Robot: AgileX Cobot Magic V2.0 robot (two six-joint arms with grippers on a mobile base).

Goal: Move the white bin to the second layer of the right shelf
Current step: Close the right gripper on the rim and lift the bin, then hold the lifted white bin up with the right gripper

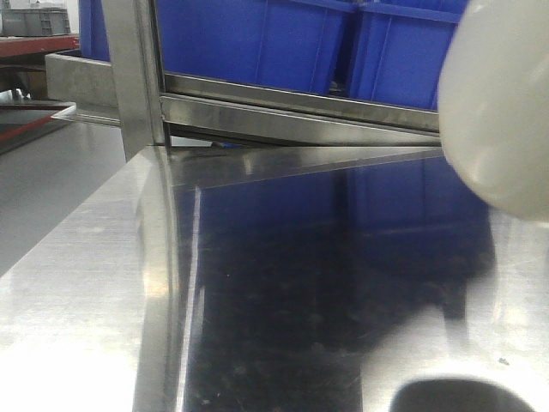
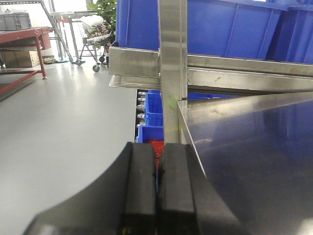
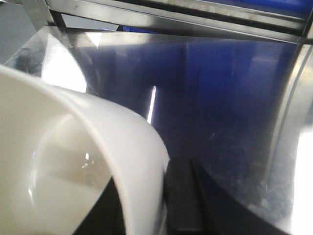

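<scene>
**Carrying the white bin up to the rack: grip notes**

Right gripper (image 3: 146, 210) is pinched onto the wall of the white bin (image 3: 73, 161), one dark finger inside the tub and one outside, closed down to about the thickness of the plastic. So it's a one-sided rim grab, and the wrist view looks straight into the glossy interior. From the front view the bin hangs at the far right and looks to be clear of the steel table (image 1: 86, 283), with its pale reflection underneath.

Left gripper (image 2: 157, 196) has its fingers pressed together with nothing between them. It sits off the table's left corner, by the rack's upright post (image 2: 172, 73).

Further out, the front rail (image 1: 300, 112) runs across behind the table, and the level above it is already loaded with blue crates (image 1: 249, 39). I honestly can't tell from here which level counts as the second one on the right shelf, since no rollers show.

My take: smooth plastic plus a single-wall pinch means the tub wants to swing or slip. I'd go slow, hold it level, lift the bottom well over the rail before pushing in, and let go only once it's sitting.
</scene>
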